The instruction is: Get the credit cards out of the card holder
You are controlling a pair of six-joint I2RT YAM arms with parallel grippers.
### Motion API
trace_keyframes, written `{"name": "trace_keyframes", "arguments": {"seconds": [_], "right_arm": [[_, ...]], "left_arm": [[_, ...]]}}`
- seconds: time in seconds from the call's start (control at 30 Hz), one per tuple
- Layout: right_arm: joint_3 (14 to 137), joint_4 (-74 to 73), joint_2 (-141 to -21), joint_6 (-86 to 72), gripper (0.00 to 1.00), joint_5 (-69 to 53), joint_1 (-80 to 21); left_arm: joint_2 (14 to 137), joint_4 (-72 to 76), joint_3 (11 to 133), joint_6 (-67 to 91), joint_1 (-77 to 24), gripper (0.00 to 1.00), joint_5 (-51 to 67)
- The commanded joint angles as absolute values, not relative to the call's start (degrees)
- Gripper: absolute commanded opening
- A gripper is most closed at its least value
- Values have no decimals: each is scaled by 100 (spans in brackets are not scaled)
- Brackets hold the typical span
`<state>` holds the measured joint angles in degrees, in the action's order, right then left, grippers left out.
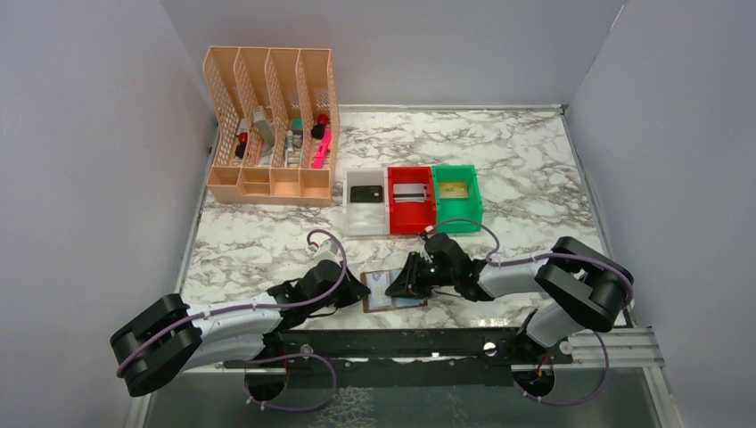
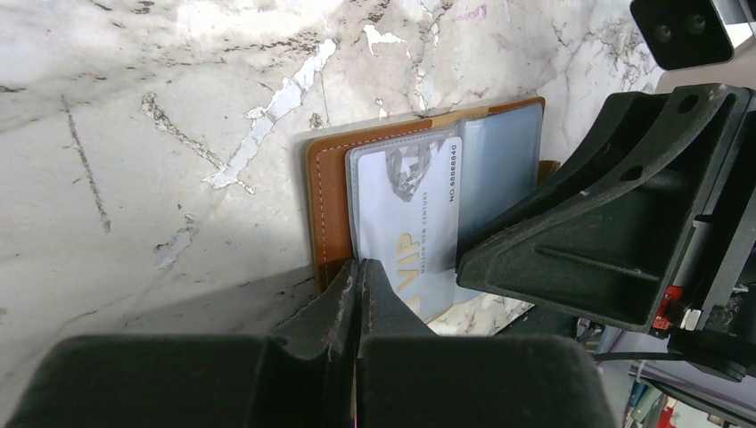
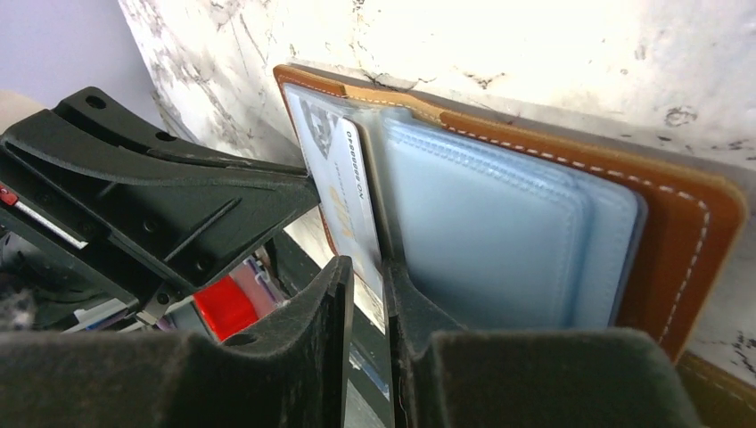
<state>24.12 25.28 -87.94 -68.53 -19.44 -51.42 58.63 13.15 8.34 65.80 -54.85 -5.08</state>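
Pressing my shut left jaws on the open card holder [image 2: 326, 205] on the surface [image 2: 160, 116], I am resting nearly shut right jaws around its silvery card [image 2: 406, 209]. I cannot tell if they grip. A weak pinch may slip off.

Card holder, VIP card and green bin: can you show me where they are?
card holder [image 2: 328, 209]: left wrist view, its brown leather edge.
VIP card [image 2: 406, 209]: left wrist view, middle of its pale face.
green bin [image 1: 459, 223]: top view, its near wall.
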Motion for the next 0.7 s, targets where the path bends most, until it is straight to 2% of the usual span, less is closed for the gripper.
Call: {"name": "trace_keyframes", "arguments": {"seconds": [0.0,0.2,0.27,0.37,0.47,0.67], "right_arm": [[2743,2677,-8629,-6600,23,-1667,-5168],[2966,2441,-8522,-6315,19,-1628,-5194],[2966,2589,-8534,-6377,21,-1699,-5194],[3138,2452,-8685,-6332,28,-1695,-5202],[3263,2263,-8812,-6135,28,-1541,-5232],[3245,2243,-8873,-5893,17,-1469,-5282]], "left_arm": [[5869,941,697,6671,-5599,0,-355],[5905,941,755,6662,-5599,0,-355],[5906,960,770,6658,-5607,0,-362],[5913,1033,791,6648,-5617,0,-353],[5923,1121,789,6649,-5633,0,-340],[5992,1246,773,6688,-5643,0,-335]]}}
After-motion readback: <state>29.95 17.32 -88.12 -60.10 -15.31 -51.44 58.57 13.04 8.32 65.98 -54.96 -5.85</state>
